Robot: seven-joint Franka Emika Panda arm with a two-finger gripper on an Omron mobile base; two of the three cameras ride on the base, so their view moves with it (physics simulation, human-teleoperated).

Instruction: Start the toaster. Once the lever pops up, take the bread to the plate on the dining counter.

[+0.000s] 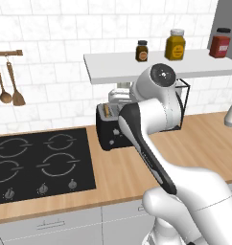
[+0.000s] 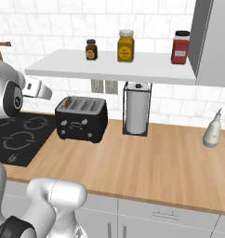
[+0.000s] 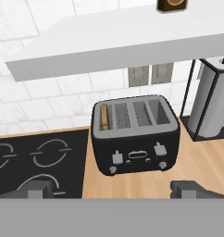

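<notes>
Wood worktop (image 3: 132,187) under us, and we've got the gripper (image 3: 114,190) spread wide, holding nothing; toaster (image 3: 134,134) sits just ahead between the jaws, bread (image 3: 104,116) in its leftmost slot.

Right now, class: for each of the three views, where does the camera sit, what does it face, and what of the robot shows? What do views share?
Left base view: behind the arm's left, facing the hob and toaster; white arm rises lower right.
Right base view: behind its right, facing toaster and towel roll; arm at left.
Hand view: on the hand, facing the toaster, bread in its leftmost slot; open claw tips at bottom.
Shared: toaster, hob, shelf.
</notes>
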